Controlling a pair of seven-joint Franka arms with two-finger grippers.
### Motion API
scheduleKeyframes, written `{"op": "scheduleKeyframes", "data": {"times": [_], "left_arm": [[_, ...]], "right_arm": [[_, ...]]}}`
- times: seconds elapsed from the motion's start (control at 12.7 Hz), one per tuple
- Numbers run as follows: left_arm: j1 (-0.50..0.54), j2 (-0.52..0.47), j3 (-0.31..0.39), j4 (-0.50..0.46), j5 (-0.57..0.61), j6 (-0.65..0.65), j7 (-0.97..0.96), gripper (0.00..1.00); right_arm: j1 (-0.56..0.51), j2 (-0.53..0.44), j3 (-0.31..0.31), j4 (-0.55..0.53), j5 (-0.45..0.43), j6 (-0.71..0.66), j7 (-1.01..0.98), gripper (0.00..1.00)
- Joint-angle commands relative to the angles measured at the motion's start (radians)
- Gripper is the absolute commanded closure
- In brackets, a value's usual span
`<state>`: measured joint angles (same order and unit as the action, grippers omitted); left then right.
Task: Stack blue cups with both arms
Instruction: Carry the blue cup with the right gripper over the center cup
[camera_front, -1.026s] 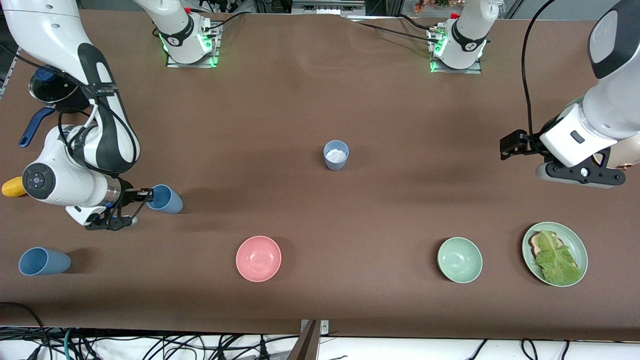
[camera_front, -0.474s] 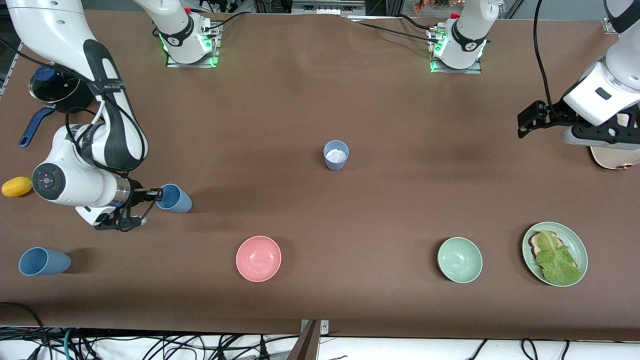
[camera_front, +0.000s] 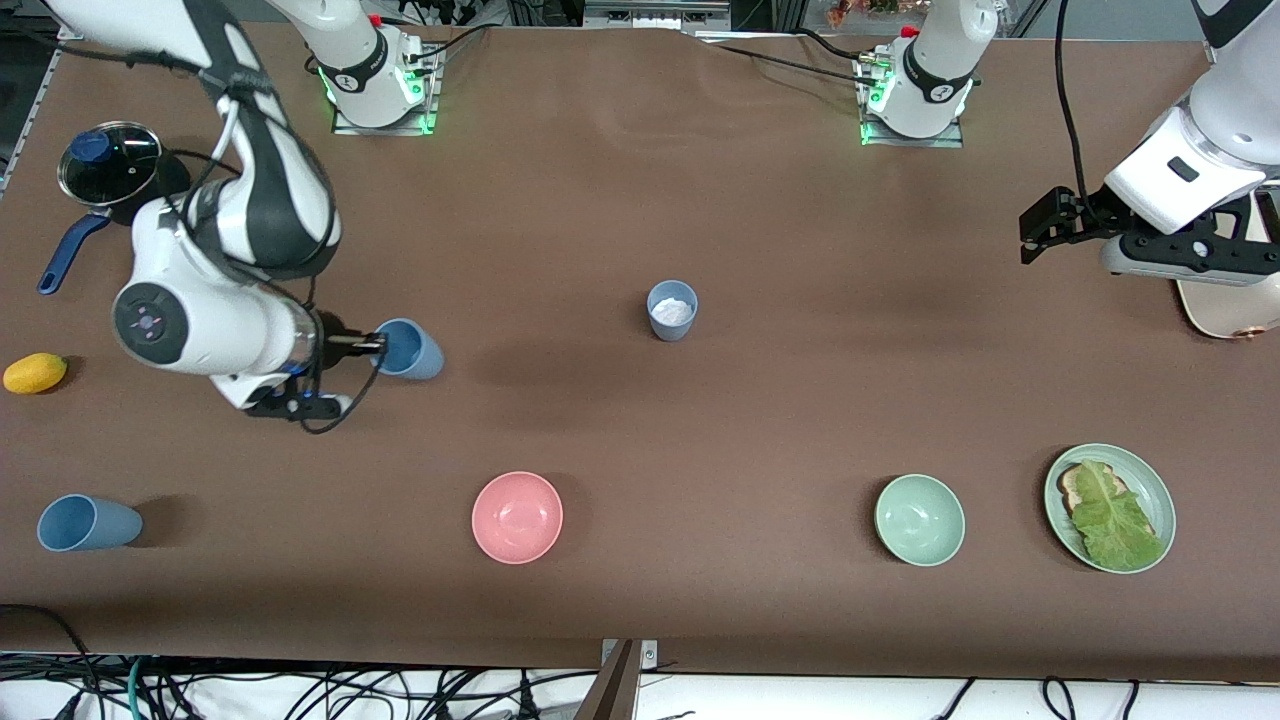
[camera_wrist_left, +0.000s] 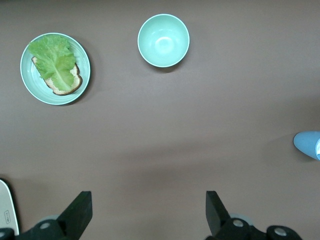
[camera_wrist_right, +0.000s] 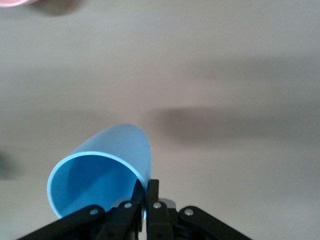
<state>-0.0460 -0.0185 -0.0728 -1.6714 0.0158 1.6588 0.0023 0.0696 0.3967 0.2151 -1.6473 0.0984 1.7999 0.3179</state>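
Observation:
My right gripper (camera_front: 372, 343) is shut on the rim of a blue cup (camera_front: 408, 350) and holds it above the table toward the right arm's end; the cup (camera_wrist_right: 102, 170) shows at the lower left of the right wrist view, one finger inside the rim and one outside. A second blue cup (camera_front: 672, 309) with white stuff in it stands upright mid-table; its edge shows in the left wrist view (camera_wrist_left: 308, 144). A third blue cup (camera_front: 85, 523) stands near the front edge at the right arm's end. My left gripper (camera_front: 1040, 228) is open and empty, up over the left arm's end of the table.
A pink bowl (camera_front: 517, 517), a pale green bowl (camera_front: 919, 520) and a green plate (camera_front: 1150, 485) with bread and lettuce sit along the front. A pot lid (camera_front: 108, 162), a blue handle (camera_front: 66, 253) and a yellow fruit (camera_front: 34, 373) lie at the right arm's end.
My right gripper has carried its blue cup up and toward the table's middle. My left arm has risen and drawn back toward its base end.

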Motion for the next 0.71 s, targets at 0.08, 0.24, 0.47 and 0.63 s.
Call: {"op": "scheduleKeyframes", "data": {"times": [0.08,0.24,0.47,0.63], "left_arm": [[0.006,-0.014,0.001,-0.011,-0.022,-0.007,0.013,0.00],[0.009,-0.014,0.001,-0.011,-0.022,-0.007,0.016,0.00],[0.012,-0.014,0.002,-0.011,-0.022,-0.016,0.019,0.00],[0.012,-0.014,0.004,-0.013,-0.020,-0.017,0.019,0.00]], "right_arm": [[-0.007,-0.044,0.211,0.006,-0.009,-0.036,0.321,1.00],[0.027,-0.041,0.280,0.035,-0.023,-0.034,0.453,1.00],[0.175,-0.013,0.280,0.089,-0.042,-0.030,0.626,1.00],[0.252,0.017,0.279,0.148,-0.068,-0.025,0.723,1.00]]}}
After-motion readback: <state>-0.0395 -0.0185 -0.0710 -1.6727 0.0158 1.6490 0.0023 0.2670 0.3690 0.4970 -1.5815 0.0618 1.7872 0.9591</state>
